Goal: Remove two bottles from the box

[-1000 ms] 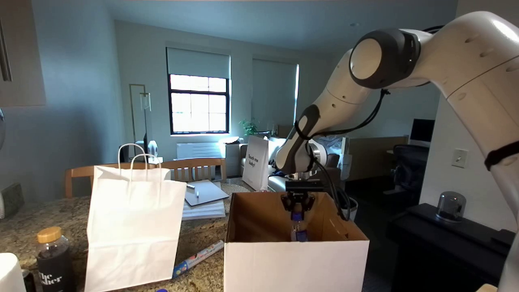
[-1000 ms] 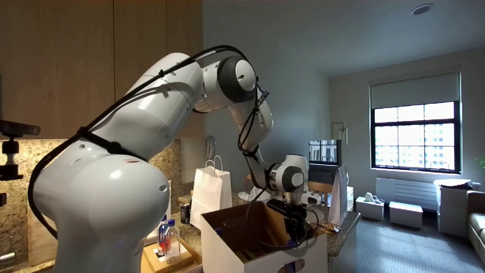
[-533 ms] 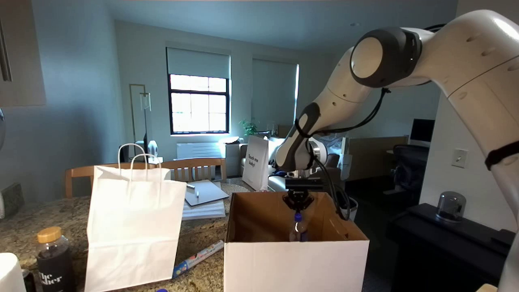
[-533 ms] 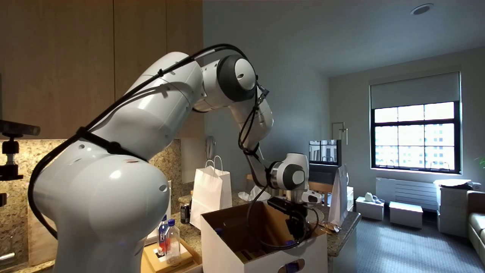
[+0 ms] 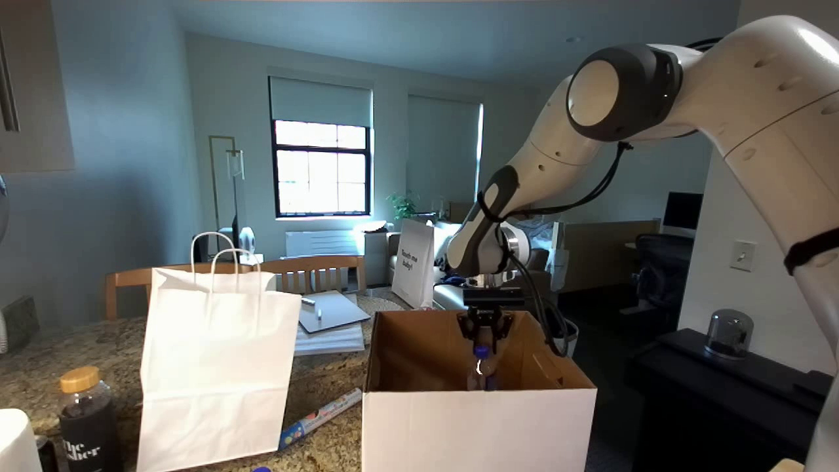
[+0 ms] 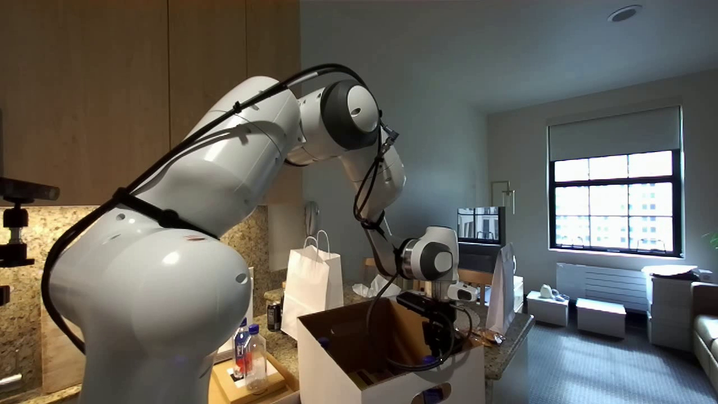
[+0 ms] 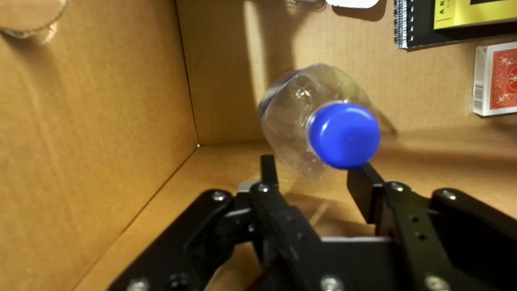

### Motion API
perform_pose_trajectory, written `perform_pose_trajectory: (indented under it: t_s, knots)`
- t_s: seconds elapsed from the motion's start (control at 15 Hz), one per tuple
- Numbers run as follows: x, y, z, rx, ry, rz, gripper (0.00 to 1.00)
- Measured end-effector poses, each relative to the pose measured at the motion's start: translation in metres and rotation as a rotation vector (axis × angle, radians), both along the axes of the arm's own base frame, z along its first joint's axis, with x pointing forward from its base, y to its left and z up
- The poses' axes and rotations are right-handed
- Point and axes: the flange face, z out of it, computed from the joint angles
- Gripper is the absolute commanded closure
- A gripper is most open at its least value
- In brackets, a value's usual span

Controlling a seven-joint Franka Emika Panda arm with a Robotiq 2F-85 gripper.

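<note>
Our hand (image 7: 313, 178) gapes, grasping nothing, by the bottle (image 7: 295, 117) in the box (image 5: 478, 432).
In the wrist view, the blue cap (image 7: 344, 135) sits toward the right finger (image 7: 360, 192); if we close misaligned, that finger could topple it.

The gripper (image 7: 315, 178) has its fingers (image 7: 268, 173) apart. Just beside one fingertip (image 7: 360, 190) appears the blue cap (image 7: 345, 135) of a clear bottle (image 7: 297, 117); whether they touch, I cannot tell. In the cardboard box (image 7: 105, 121) lie also a black notebook (image 7: 420, 38) and a red card pack (image 7: 503, 81).
</note>
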Motion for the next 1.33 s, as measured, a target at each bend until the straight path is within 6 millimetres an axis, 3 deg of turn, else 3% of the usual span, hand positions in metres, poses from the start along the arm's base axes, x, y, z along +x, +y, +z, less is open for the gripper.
perform_pose_trajectory:
  t_s: [0.07,0.13,0.27,0.6,1.07,1.2,1.33]
  knots:
    - [0.000,0.000,0.000,0.000,0.002,0.000,0.14]
    - [0.000,0.000,0.000,0.000,0.003,0.001,0.57]
    - [0.000,0.000,0.000,0.000,0.004,0.001,0.54]
    - [0.000,0.000,0.000,-0.011,0.006,0.016,0.87]
    - [0.000,0.002,0.007,-0.007,0.008,0.019,0.86]
    - [0.000,0.005,0.023,-0.003,-0.012,0.024,0.86]
    - [-0.004,0.008,0.055,0.004,-0.039,0.036,0.85]
